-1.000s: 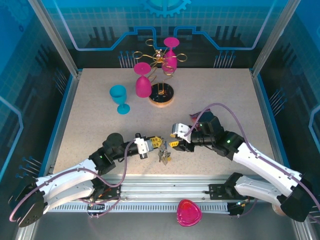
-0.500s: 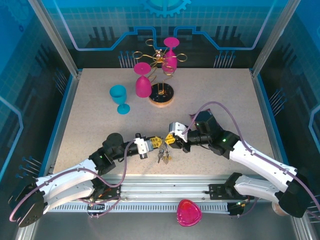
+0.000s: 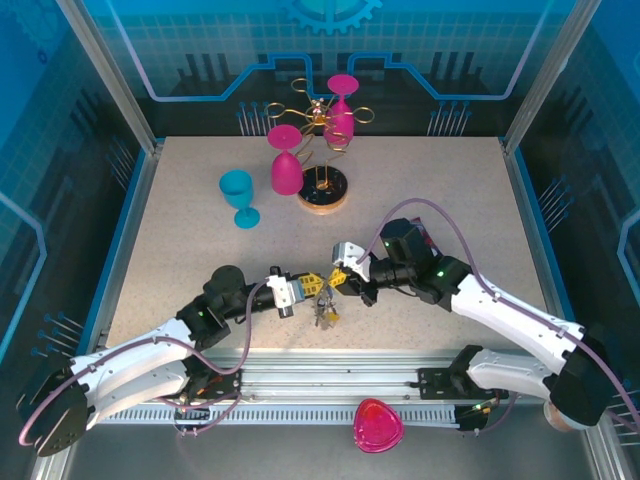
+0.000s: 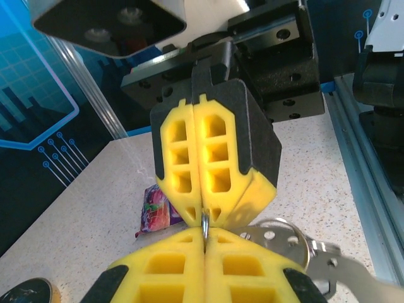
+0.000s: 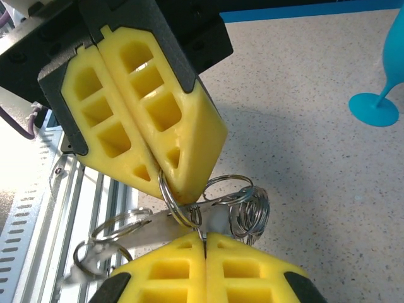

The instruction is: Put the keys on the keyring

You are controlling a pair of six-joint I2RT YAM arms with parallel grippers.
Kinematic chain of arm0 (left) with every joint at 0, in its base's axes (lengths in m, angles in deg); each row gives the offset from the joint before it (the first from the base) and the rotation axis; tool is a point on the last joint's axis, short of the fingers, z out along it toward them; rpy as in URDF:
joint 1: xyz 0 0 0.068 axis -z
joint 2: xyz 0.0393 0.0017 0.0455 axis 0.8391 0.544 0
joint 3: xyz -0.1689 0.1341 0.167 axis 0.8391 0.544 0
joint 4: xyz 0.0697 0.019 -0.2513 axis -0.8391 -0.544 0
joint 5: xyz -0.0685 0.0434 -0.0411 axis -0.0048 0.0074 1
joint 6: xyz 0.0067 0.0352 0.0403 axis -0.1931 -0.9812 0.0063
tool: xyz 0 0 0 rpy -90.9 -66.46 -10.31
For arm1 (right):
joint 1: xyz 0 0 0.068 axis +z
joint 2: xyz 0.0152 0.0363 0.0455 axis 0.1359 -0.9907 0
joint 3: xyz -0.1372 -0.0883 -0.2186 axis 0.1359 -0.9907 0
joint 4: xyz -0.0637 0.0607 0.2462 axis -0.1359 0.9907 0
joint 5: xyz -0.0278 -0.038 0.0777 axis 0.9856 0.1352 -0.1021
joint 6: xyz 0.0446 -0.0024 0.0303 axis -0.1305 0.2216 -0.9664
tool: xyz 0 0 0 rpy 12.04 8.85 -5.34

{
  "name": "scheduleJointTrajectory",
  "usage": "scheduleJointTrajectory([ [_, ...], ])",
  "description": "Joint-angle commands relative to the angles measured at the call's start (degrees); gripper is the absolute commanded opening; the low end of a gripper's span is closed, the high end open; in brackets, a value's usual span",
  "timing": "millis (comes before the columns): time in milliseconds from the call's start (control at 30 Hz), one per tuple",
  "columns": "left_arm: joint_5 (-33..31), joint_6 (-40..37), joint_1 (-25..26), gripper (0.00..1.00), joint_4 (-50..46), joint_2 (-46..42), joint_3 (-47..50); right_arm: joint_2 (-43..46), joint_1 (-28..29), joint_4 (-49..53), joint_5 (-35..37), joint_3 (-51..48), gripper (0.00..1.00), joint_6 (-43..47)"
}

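The counter (image 3: 180, 250) is a pale, speckled, stone-like surface with a blue border. Around it stand blue translucent walls (image 3: 60, 200) with printed circuit-like lines, held by aluminium posts. At the near edge runs a metal rail (image 3: 300, 385) that carries the two arm bases. On this rail lies a pink heart-shaped thing (image 3: 379, 424).

At the far side of the counter stands a gold wire rack (image 3: 318, 120) on a round wooden base (image 3: 323, 192), with two pink glasses (image 3: 287, 165) hanging upside down on it. A blue goblet (image 3: 238, 197) stands upright just left of the base. A purple snack packet (image 4: 153, 213) lies on the counter behind the right arm.

The two arms meet tip to tip above the near middle of the counter. The left pincer (image 3: 313, 283) is closed, and its yellow fingers (image 4: 158, 271) press on the thin edge of the keyring (image 5: 165, 196). The right pincer (image 3: 337, 278) is closed too and holds the same thin grey wire from the other side. The keyring is in the air between them and does not touch the counter. Small silvery rings (image 5: 247, 211) are strung on it, and the keys (image 3: 325, 313) hang in a small bunch just under the two tips, over the bare counter. I cannot tell if the lowest key touches the surface.
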Motion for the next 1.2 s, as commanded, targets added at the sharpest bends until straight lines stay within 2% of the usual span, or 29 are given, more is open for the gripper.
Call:
scheduleJointTrajectory([
  [0,5.11,1.16,0.19,0.00,5.11,-0.70,-0.71,-1.01,0.08,-1.51,-1.52,1.97,0.12,-1.93],
  [67,5.17,1.31,0.23,0.00,5.21,-0.46,-0.59,-0.55,0.05,-1.53,-0.60,1.81,0.25,-2.09],
  [167,4.36,1.07,0.19,0.00,5.24,-0.36,-0.18,1.94,-0.42,-2.42,0.63,0.01,0.34,-2.01],
  [367,4.00,1.44,0.23,0.00,5.37,-0.30,0.10,6.64,-0.29,-6.65,0.46,-3.73,0.37,-0.06],
  [1000,4.25,2.80,0.16,0.00,6.82,1.05,-0.11,2.82,1.09,-12.07,-3.08,-2.97,0.24,1.38],
  [1167,3.04,3.06,0.17,0.00,6.93,1.35,-0.01,2.81,1.05,-12.58,-3.19,-2.87,0.00,1.87],
])
